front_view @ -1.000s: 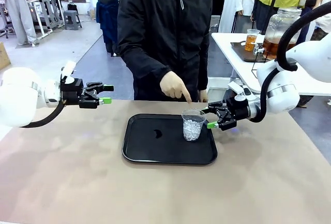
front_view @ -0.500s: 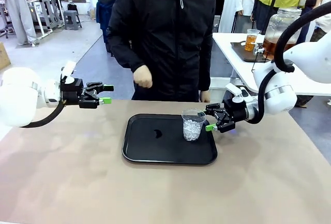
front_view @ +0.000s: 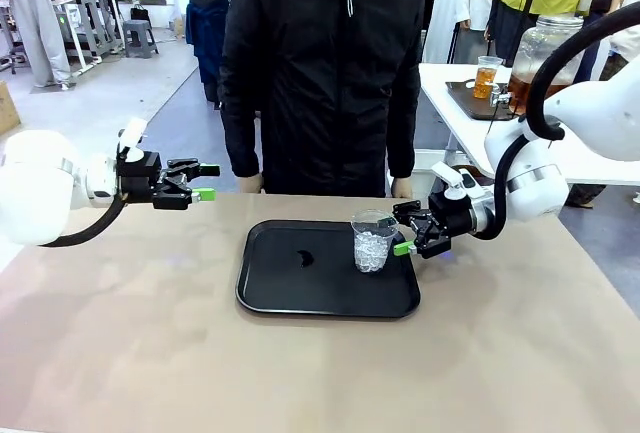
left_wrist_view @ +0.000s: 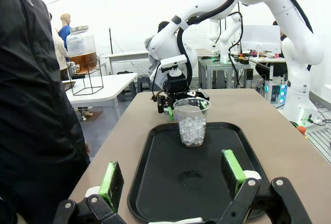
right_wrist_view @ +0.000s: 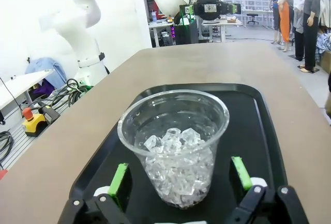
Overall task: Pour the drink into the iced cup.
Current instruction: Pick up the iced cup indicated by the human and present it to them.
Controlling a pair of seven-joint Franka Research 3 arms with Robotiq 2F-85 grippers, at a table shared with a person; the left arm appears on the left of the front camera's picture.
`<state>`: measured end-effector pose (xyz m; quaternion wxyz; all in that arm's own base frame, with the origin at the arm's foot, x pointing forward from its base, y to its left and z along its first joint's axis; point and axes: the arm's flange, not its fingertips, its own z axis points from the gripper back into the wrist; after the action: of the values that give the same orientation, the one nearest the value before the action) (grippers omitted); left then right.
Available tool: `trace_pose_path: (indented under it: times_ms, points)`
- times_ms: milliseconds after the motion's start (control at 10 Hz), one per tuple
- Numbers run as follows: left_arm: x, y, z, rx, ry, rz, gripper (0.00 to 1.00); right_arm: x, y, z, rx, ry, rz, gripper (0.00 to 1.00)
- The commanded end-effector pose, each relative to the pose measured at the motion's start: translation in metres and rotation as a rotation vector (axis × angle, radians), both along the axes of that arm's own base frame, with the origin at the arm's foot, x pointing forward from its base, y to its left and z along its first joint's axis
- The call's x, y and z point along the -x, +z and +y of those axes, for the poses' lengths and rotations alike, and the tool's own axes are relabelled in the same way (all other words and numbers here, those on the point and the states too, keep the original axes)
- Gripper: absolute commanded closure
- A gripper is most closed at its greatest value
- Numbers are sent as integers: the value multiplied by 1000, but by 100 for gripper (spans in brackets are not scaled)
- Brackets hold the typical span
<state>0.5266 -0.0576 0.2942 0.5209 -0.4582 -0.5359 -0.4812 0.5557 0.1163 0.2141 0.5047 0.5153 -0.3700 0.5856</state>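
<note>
The amber drink (front_view: pixel 532 91) fills the lower part of a large glass dispenser jar (front_view: pixel 548 43) on a white side desk (front_view: pixel 435 78) at the far right of the front view, well apart from the iced cup (front_view: pixel 373 241). Beside the jar's spigot a small cup (front_view: pixel 487 76) holds the same amber liquid. The left wrist view adds that the jar rests on a black wire stand (left_wrist_view: pixel 85 81).

The iced cup is clear and upright, its lower part filled with ice cubes, with no liquid visible. It stands on the right-hand part of a black tray (front_view: pixel 300 293) lying on the brown desk (front_view: pixel 150 353). A small dark mark (front_view: pixel 306 257) lies on the tray left of the cup; what it is cannot be told.

The right gripper (front_view: pixel 402 229) is just beside the cup on its right, jaws spread wide. Its own wrist view shows what the front view does not: the cup centred in the gap between the two green pads (right_wrist_view: pixel 120 180), clear space on each side, nothing held. The left gripper (front_view: pixel 208 181) hovers over the desk's left side, well apart from the tray, jaws also wide and empty; its wrist view looks along the tray to the cup.

A person (front_view: pixel 320 63) in a black jacket stands at the desk's far edge
</note>
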Motion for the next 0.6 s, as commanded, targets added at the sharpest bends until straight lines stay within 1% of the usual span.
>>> trace_pose_path:
  times_ms: [0,300,500]
  points:
    - [-1,2,-1,4,0,5,0,-6,0,9,2,20,-8,0]
    - [-1,2,-1,4,0,5,0,-6,0,21,11,42,-2,0]
    - [-1,2,-1,4,0,5,0,-7,0,31,20,63,16,0]
